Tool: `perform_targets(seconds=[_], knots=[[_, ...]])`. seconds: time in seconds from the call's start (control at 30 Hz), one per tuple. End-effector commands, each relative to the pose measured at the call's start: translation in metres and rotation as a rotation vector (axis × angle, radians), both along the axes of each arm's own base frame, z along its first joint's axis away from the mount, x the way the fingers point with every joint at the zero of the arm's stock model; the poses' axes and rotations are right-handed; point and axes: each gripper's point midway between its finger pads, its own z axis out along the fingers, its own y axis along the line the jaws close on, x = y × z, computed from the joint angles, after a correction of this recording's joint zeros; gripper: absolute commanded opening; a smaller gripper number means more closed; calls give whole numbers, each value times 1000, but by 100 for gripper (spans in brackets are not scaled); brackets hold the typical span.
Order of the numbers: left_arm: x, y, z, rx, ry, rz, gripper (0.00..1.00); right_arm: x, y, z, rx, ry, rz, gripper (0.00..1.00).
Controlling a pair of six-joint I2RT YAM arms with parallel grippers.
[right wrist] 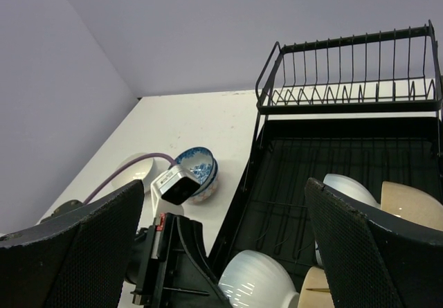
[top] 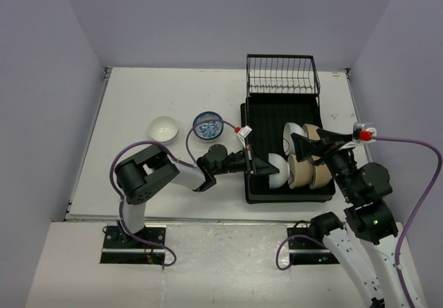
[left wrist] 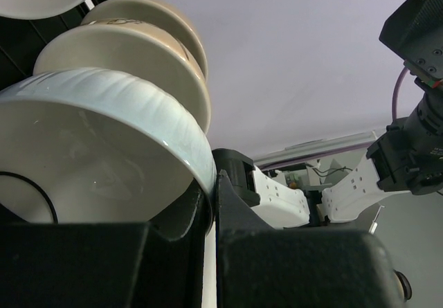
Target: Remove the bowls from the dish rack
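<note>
The white desk is walled on the left, the far side and the right. Its left half is mostly bare, and a strip also lies open along its near edge. The black dish rack lies on the right half, its right rim near the desk's right edge and its wire basket section at the far end. The tray floor between that basket and the bowls is bare. My left arm reaches across the rack's left rim at the near end, and my left jaws are closed on the rim of a ribbed white bowl. That bowl stands on edge inside the tray just beside the left rim and leans against the tan bowls packed to its right. My right jaws hang spread wide above the bowls on the right side of the rack and hold nothing. Farther back in the tray a white bowl and another tan one stand side by side. On the desk just left of the rack sits a blue-and-white patterned bowl, with a plain white bowl near it on the left, the two apart.
</note>
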Motion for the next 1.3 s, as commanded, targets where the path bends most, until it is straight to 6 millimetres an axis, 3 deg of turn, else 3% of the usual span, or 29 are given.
perform_targets(seconds=[0.0,0.37,0.73,0.97,1.27], knots=[[-32,32,147,-561,-399,-57,0,-1,3,9,-14,-21,17,99],[-29,24,151,-591,-421,-73,0,-1,3,10,-15,-23,19,99],[-35,37,163,-608,-443,-54,0,0,4,9,-13,-19,22,99],[-35,45,155,-580,-433,-14,0,0,4,8,-12,-19,24,99],[-41,54,170,-594,-495,1,0,0,4,8,-12,-19,24,99]])
